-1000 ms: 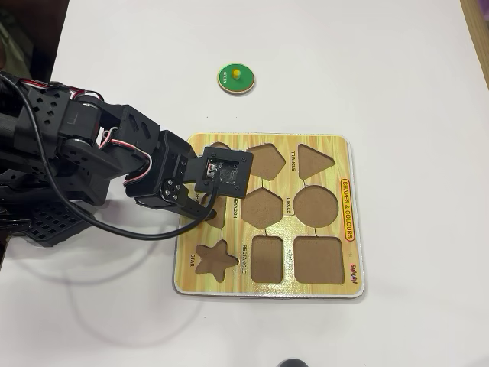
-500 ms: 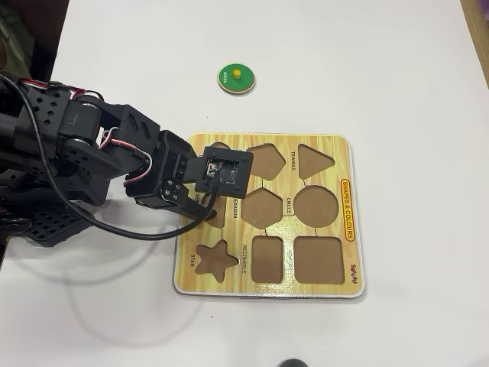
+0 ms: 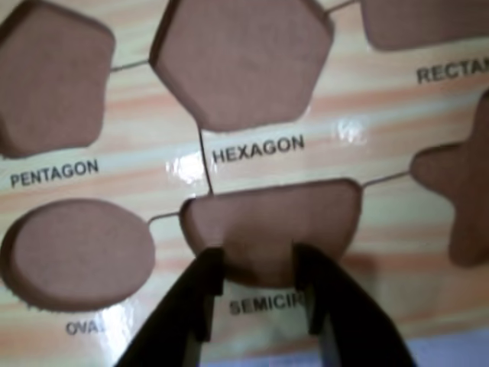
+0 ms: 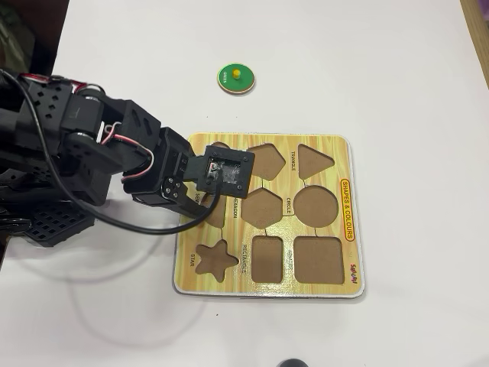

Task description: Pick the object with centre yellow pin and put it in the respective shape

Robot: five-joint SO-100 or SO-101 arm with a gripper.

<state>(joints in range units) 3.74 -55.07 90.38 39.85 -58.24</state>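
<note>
The green disc with the yellow centre pin (image 4: 236,78) lies on the white table, well beyond the top edge of the yellow puzzle board (image 4: 234,281). The round CIRCLE cut-out (image 4: 316,206) is in the board's right half, bare and brown. My gripper (image 4: 207,209) hangs over the board's left side, far from the disc. In the wrist view the gripper (image 3: 258,258) is open with nothing between its dark fingers (image 3: 205,294), low over the semicircle cut-out (image 3: 271,222). Neither the disc nor the circle cut-out shows in the wrist view.
The board (image 3: 382,130) has several other cut-outs: hexagon (image 3: 241,61), pentagon (image 3: 50,80), oval (image 3: 76,252), star (image 4: 214,260), triangle (image 4: 315,160) and squares. The arm's black body and cable (image 4: 69,153) fill the left of the table.
The arm's upper links have shifted slightly up and to the right. The gripper stays over the board's left side. Disc and board have not moved.
</note>
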